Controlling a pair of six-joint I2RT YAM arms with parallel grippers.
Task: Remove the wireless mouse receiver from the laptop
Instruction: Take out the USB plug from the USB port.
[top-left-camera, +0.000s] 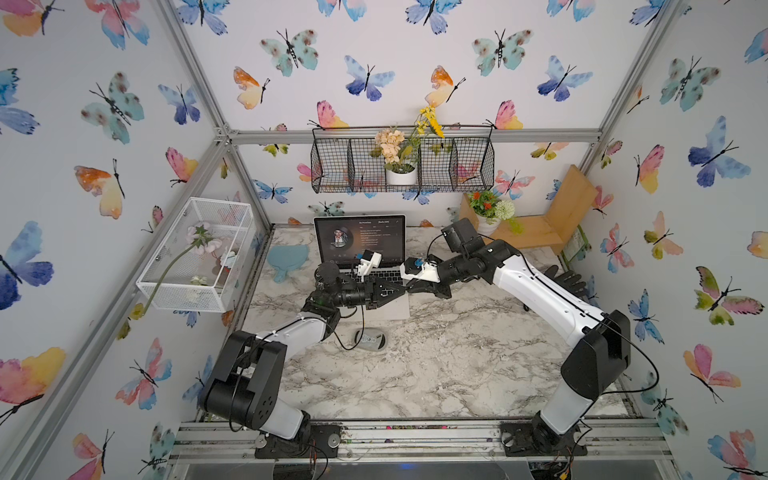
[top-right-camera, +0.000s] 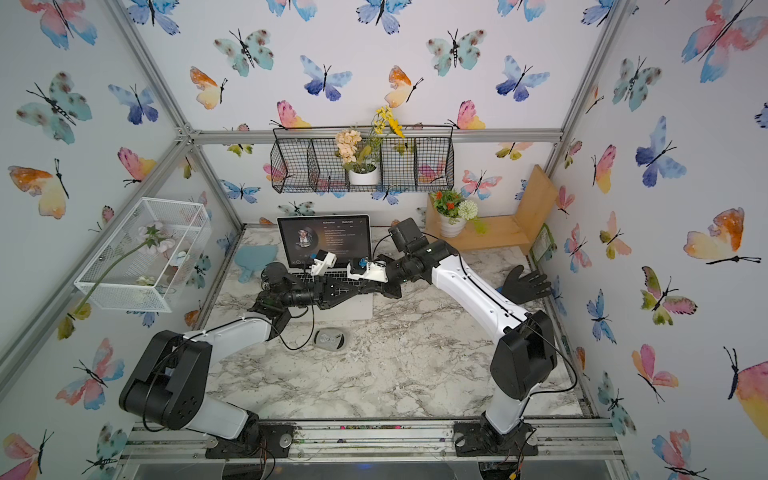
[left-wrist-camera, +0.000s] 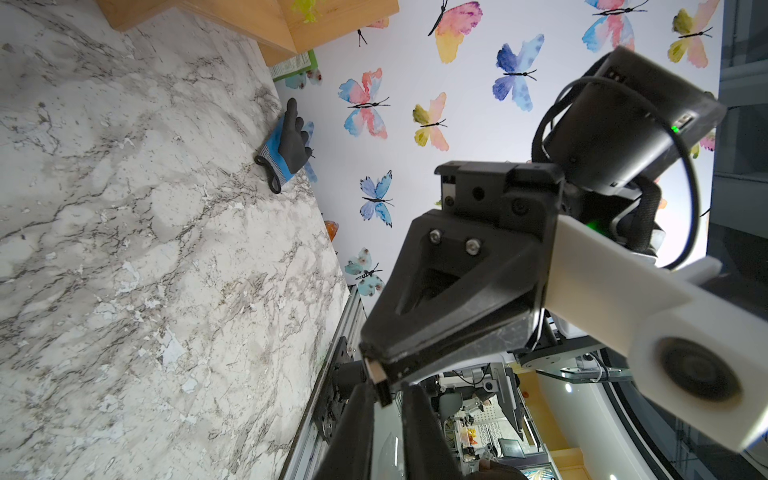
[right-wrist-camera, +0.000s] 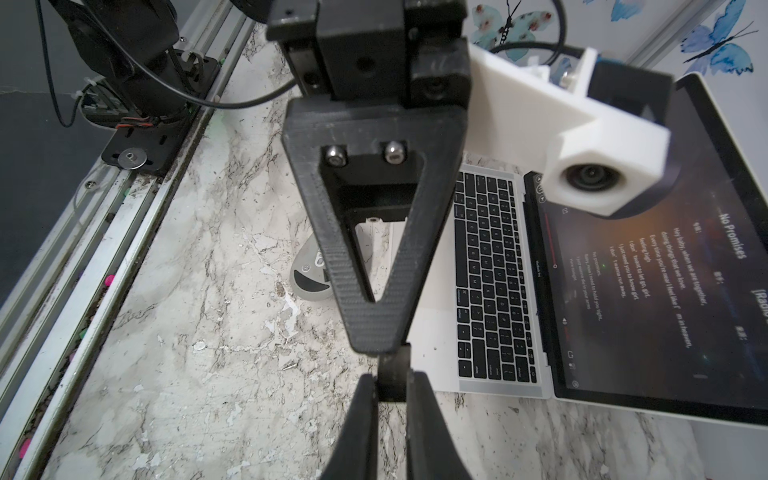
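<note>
The wireless mouse receiver (left-wrist-camera: 372, 371) is already out of the laptop (right-wrist-camera: 490, 291) and sits just beside the laptop's right edge. The right end effector (left-wrist-camera: 374, 363) is closed tight and pinches it. The left end effector (left-wrist-camera: 387, 392) narrowly brackets its dark end, but I can't tell whether it grips. Probably only a handover or set-down remains.

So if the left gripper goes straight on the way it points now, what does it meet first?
The wireless mouse receiver, pinched at the tip of the right gripper. It sits just between the fingertips of the left gripper, so contact seems almost immediate, though exact depth is hard to judge.
</note>
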